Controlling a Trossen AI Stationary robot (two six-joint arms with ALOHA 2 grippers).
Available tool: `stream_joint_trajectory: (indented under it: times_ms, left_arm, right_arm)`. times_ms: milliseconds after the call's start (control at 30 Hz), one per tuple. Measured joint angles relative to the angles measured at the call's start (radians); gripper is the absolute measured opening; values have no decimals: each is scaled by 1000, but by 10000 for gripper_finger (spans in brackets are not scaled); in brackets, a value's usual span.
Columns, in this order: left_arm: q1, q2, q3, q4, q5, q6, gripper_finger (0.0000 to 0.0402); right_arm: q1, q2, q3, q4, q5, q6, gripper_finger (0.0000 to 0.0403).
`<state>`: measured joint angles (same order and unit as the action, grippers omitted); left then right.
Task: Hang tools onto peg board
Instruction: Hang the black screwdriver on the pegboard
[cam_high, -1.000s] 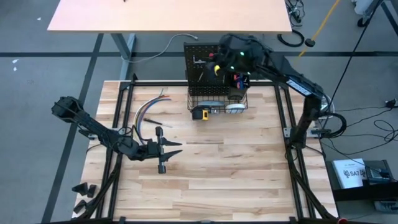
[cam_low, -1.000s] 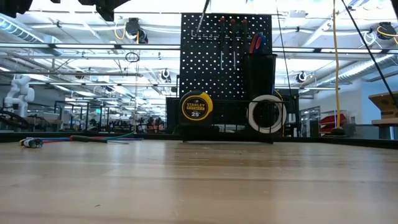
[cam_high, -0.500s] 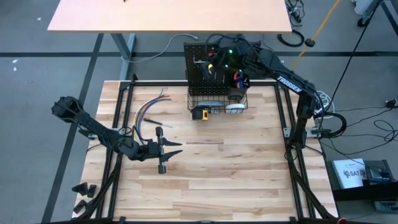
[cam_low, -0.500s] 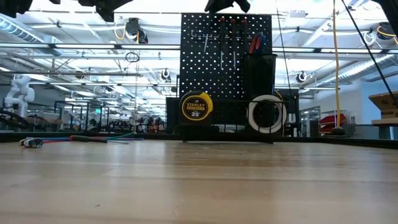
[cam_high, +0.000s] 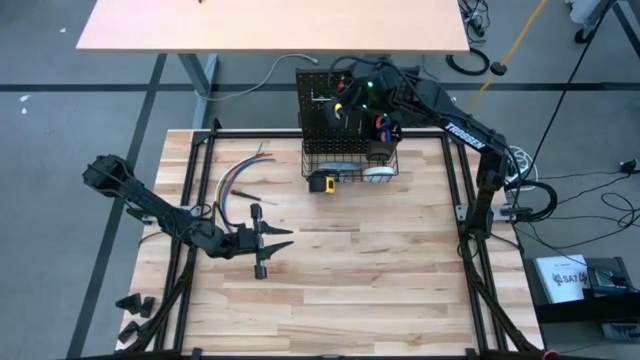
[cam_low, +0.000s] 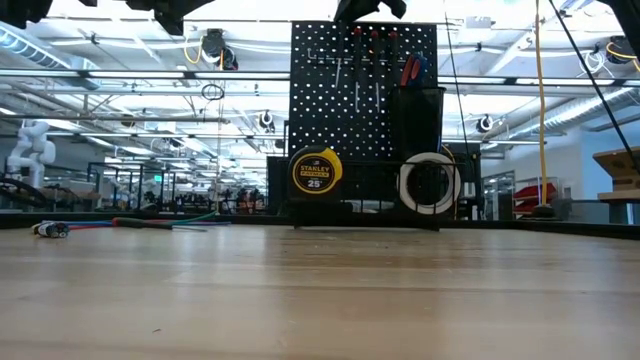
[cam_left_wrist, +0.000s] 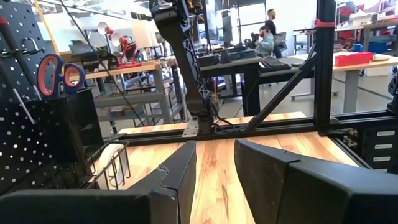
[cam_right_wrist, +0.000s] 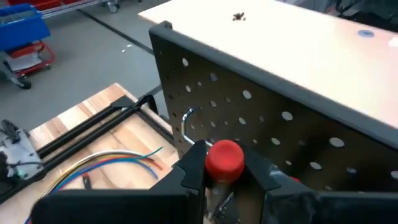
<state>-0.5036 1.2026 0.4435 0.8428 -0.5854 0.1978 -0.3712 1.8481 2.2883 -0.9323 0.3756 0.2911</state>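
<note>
While gripped, screwdriver (cam_right_wrist: 224, 157) shaft stays visible.

You get even overhead light; ceiling lamps (cam_low: 120, 25) glare in the low view, near table (cam_low: 320, 320) blurs.

Coloured wire bundle (cam_high: 236, 180) lies on tan tabletop (cam_high: 340, 270), left of centre. Light desk (cam_high: 270, 25) beyond. Seated person (cam_left_wrist: 266, 41) in bkgd room.
</note>
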Motion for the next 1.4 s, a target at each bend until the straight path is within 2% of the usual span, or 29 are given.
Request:
stream_joint_trajectory:
  times_ms: [267, 667, 1000, 1400]
  left_arm:
    - [0, 0, 0, 0, 0, 0, 116]
    - [0, 0, 0, -3, 0, -1, 116]
    - [0, 0, 0, -18, 0, 0, 116]
    - [0, 0, 0, -24, 0, -1, 116]
  right_arm:
    - [32, 2, 0, 47, 130, -45, 42]
    - [32, 65, 0, 31, 125, -44, 44]
    - [24, 77, 0, 47, 122, -118, 100]
    - [26, 57, 0, 79, 120, -181, 140]
